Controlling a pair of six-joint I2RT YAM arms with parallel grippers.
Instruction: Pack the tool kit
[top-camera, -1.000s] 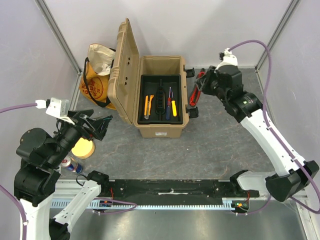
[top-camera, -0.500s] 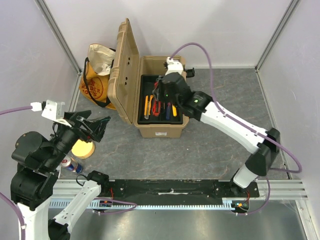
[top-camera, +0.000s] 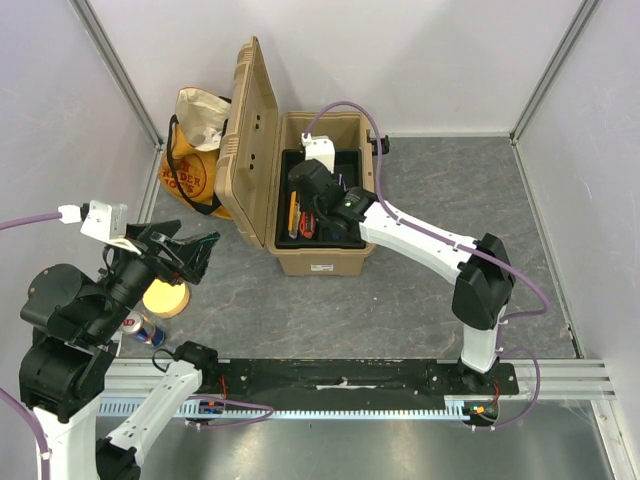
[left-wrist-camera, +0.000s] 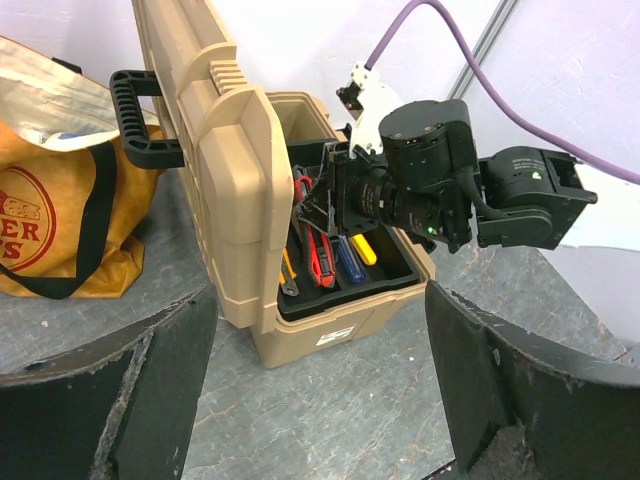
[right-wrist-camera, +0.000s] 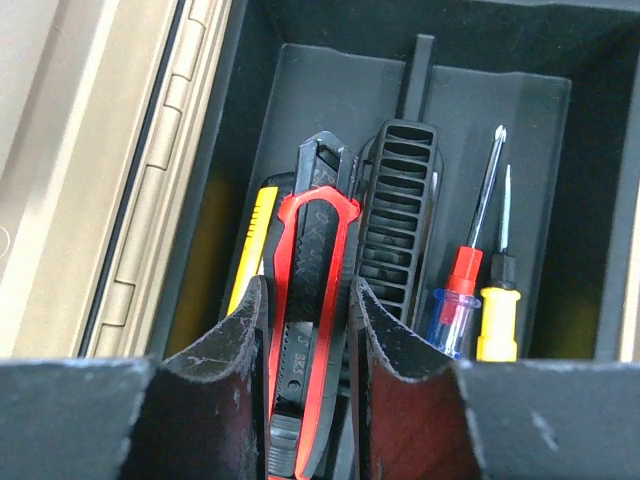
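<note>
Red-black knife (right-wrist-camera: 312, 240), clamped in right end effector (right-wrist-camera: 310, 300), is now over the toolbox (top-camera: 320, 262) tray (right-wrist-camera: 330, 80), upper centre, brought in from the box's right; release likely next. Left end effector (left-wrist-camera: 318, 395) gapes wide, empty.

An orange bag (top-camera: 193, 165) with black straps and a round red print is set in the far left corner of the grey mat (top-camera: 430, 290). Pale material is seen in its open mouth. Nearer on the left, a round yellow disc (top-camera: 166, 297) is laid flat. A red and blue can (top-camera: 150, 331) is seen just beside it, partly hidden.
</note>
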